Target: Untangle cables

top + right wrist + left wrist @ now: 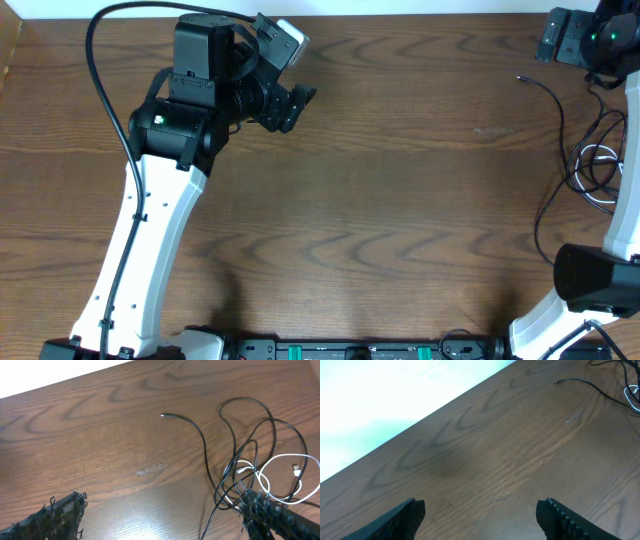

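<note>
The cables (590,160) lie in a loose tangle at the table's right edge: thin black cords looped over each other and a white cord (280,467) among them. One black cord runs out of the tangle to a free plug end (163,415). My right gripper (165,510) is open with table and part of a black cord between its fingers. Its right finger (260,507) overlaps the tangle's near edge; contact cannot be told. In the overhead view this gripper (556,38) sits at the far right corner. My left gripper (480,510) is open and empty, far from the cables (600,390), at the upper left (295,105).
The wooden table (380,220) carries a small pale scuff (150,470) left of the cables. The right arm's base (595,280) stands at the near right. The left arm's thick black hose (100,80) arcs along the left side.
</note>
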You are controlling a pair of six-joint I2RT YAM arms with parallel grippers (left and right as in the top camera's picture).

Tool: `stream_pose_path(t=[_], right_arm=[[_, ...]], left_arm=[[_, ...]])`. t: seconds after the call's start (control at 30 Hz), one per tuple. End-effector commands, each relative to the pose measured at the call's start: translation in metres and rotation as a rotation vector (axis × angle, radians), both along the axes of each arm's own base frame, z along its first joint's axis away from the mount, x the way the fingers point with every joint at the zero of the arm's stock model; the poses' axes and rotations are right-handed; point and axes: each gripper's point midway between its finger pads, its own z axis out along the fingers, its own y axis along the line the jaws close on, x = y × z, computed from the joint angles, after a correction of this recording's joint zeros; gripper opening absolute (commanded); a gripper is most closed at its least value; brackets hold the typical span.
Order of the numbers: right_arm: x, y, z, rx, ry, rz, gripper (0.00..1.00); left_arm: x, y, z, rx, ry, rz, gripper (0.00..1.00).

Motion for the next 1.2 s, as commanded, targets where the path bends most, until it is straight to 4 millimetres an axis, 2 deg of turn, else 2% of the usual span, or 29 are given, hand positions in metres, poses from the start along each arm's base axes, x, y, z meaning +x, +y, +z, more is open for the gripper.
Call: stream_pose_path(t=[0.0,0.5,0.7,0.8,0.93,1.17], right_arm=[[0.003,0.003,-0.001,-0.027,0.004,0.007,0.97],[0.003,0.005,-0.001,-0.031,0.006,0.011,0.96],[-0.004,-0.010,-0.002,-0.090,0.030,-0.058,0.97],[-0.010,-0.026,-0.005,-0.132,0.049,-0.141,0.97],[-0.017,-0.036,-0.026,-0.149,0.114,-0.183,0.97],[-0.023,-0.048,-0.088,-0.143,0.244,-0.207,0.96]], left_arm=[[0.003,0.002,-0.001,0.012,-0.006,0.000,0.76],[0.004,0.002,-0.001,0.012,-0.006,0.001,0.76],[0.004,0.002,-0.001,0.012,-0.008,0.001,0.76],[0.003,0.002,-0.001,0.012,-0.008,0.001,0.76],[0.003,0.002,-0.001,0.012,-0.008,0.000,0.76],[0.003,0.002,-0.001,0.011,-0.008,0.000,0.76]])
